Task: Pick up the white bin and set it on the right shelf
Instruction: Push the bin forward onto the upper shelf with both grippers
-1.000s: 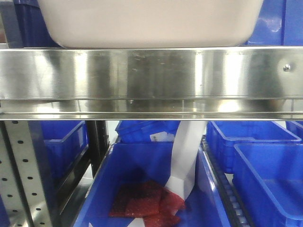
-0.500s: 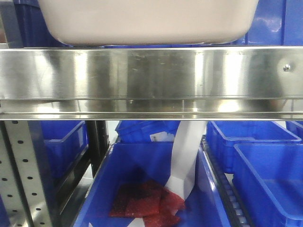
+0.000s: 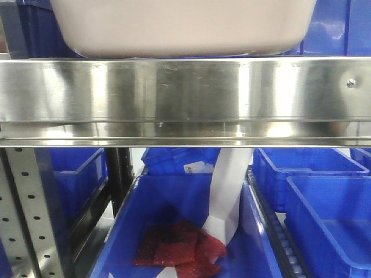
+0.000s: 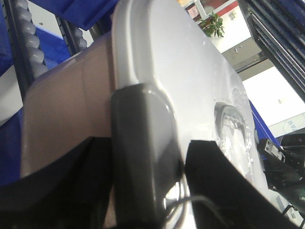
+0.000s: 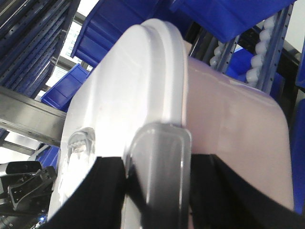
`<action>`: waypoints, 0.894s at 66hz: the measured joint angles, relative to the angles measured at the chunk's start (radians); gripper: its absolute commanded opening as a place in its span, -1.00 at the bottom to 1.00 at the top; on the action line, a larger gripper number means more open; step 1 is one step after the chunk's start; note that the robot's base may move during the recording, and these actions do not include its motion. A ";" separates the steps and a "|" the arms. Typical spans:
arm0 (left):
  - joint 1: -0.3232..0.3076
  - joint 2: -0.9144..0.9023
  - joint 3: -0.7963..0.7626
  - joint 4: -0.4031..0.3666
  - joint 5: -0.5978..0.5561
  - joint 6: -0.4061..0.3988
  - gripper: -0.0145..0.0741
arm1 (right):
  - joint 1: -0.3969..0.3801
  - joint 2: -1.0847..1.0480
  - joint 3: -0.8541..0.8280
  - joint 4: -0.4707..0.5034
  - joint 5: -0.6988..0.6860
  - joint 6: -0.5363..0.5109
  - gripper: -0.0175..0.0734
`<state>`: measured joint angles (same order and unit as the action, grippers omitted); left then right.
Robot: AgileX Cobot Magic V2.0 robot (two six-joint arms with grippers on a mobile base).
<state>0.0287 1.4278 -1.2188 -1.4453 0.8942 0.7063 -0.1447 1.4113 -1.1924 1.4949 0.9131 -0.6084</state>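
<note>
Steel rail: right shelf [image 3: 185, 92] fills the middle band of the front view; broad reflective front rail, perforated upright at lower left.
Bin position: white bin [image 3: 184, 29] sits at top centre of the front view, its underside just above the rail's top edge. Cannot tell whether it touches the shelf surface or hangs a hair over it.
Bin long axis: runs left-right across the frame, parallel to the rail. Roughly centred, a touch more blue showing at upper right than upper left.
Left gripper: left gripper [image 4: 147, 157] at bottom centre of the left wrist view, clamped over the grey latch on the bin's end; one dark finger on the tub wall side, the other on the lid side. Lid handle recess is at right of that frame.
Right gripper: right gripper [image 5: 159, 181] at bottom centre of the right wrist view, same clamp on the opposite grey latch. Handle recess at lower left.
Key relation: bin spans between the two grippers, one arm per end, neither nearer. The shelf lies directly below and beyond the bin.
Next move (judgement): push in level and lower; both ends must drop together or the base catches the rail.
Background: blue bins [image 3: 324, 191] below and behind the shelf, well apart from the bin.
</note>
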 measured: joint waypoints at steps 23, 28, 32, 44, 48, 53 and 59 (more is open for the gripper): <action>0.000 0.074 0.000 0.001 0.002 0.002 0.33 | 0.000 0.089 0.001 0.001 0.002 -0.002 0.74; 0.000 0.078 0.000 0.001 0.004 0.002 0.48 | 0.000 0.105 0.001 0.003 0.000 -0.002 0.74; 0.000 0.078 0.000 -0.001 0.004 0.002 0.50 | 0.000 0.110 0.001 0.005 -0.010 -0.002 0.74; 0.034 0.078 0.000 -0.001 0.008 0.002 0.49 | -0.011 0.110 0.001 0.011 -0.051 -0.002 0.74; 0.048 0.078 0.000 -0.001 0.008 0.002 0.48 | -0.018 0.110 0.001 0.013 -0.054 -0.002 0.74; 0.060 0.078 0.000 -0.001 0.008 0.002 0.48 | -0.022 0.110 0.001 0.013 -0.056 -0.002 0.74; 0.063 0.078 0.000 -0.001 0.011 0.002 0.48 | -0.022 0.110 0.001 0.013 -0.056 -0.003 0.74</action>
<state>0.0921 1.5056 -1.2188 -1.4460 0.9049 0.7081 -0.1663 1.5216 -1.1911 1.5076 0.8570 -0.6116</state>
